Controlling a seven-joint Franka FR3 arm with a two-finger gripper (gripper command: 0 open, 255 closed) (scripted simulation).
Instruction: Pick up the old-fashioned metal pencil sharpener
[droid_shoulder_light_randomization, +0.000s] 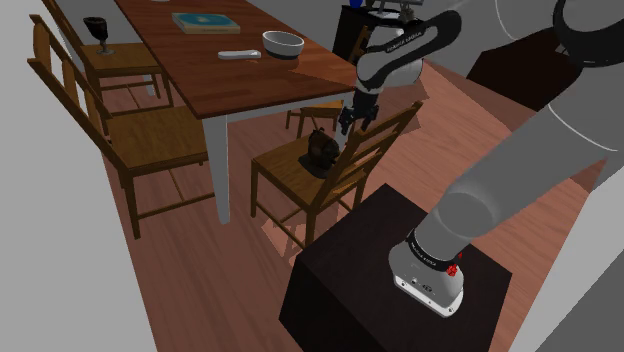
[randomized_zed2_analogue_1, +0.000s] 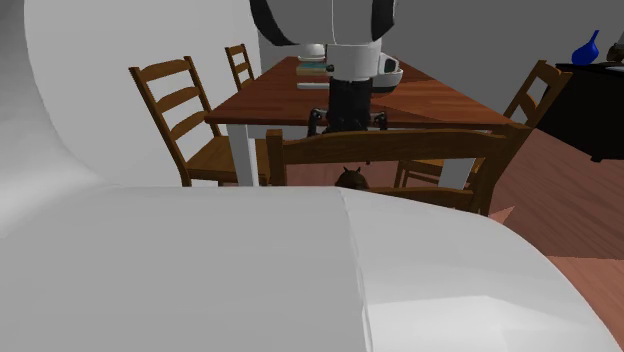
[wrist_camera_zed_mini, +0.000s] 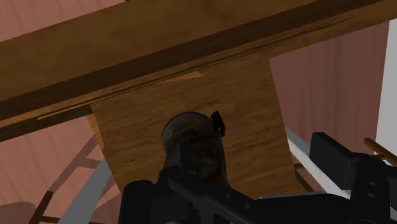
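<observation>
Wooden chair seat (droid_shoulder_light_randomization: 283, 172) beside the dining table (droid_shoulder_light_randomization: 200, 62) bears the dark sharpener (droid_shoulder_light_randomization: 320, 152), claw (droid_shoulder_light_randomization: 356, 128) above spread apart.

One desk (droid_shoulder_light_randomization: 200, 75), four chairs (randomized_zed2_analogue_1: 185, 110) (randomized_zed2_analogue_1: 238, 62) (randomized_zed2_analogue_1: 535, 95) (randomized_zed2_analogue_1: 390, 148) — and one each of pencil sharpener (droid_shoulder_light_randomization: 320, 152), bowl (droid_shoulder_light_randomization: 283, 43), goblet (droid_shoulder_light_randomization: 96, 30), book (droid_shoulder_light_randomization: 205, 22).

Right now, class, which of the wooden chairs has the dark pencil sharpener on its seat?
The chair nearest the stand, below the hand: the sharpener sits on its seat. A far chair carries a goblet instead.
</observation>
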